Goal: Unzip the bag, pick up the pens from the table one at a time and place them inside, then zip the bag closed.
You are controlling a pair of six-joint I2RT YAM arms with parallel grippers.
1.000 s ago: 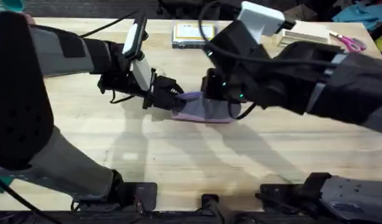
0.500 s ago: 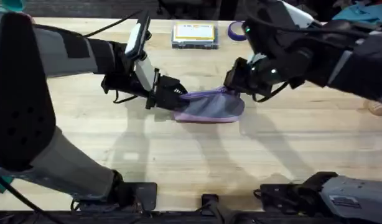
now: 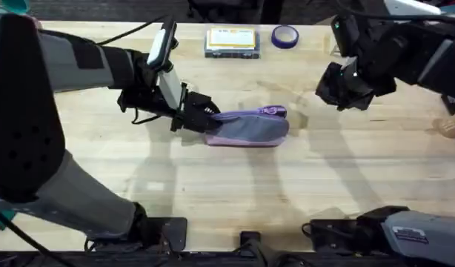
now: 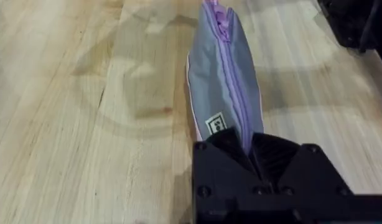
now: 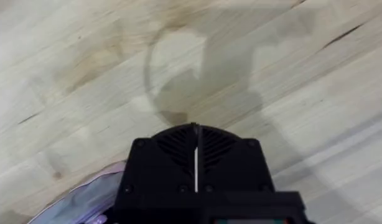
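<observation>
The bag (image 3: 251, 128), a grey pouch with lilac trim, lies on the table (image 3: 213, 193) at the middle. Its lilac zipper (image 4: 231, 81) runs closed along the top edge in the left wrist view. My left gripper (image 3: 205, 117) is shut on the bag's left end, its fingers (image 4: 228, 143) pinching the fabric. My right gripper (image 3: 330, 90) hangs to the right of the bag, apart from it, with its fingers (image 5: 178, 140) pressed together on nothing. A corner of the bag (image 5: 91, 199) shows beside them. The pens are out of view.
A clear flat box with a yellow label (image 3: 231, 41) and a purple tape roll (image 3: 284, 35) sit at the table's far edge. Bare wood lies in front of the bag and between the bag and the right gripper.
My right gripper has left the bag's right end and moved right, away from it. The bag now lies flatter. The left gripper keeps its hold on the left end.
</observation>
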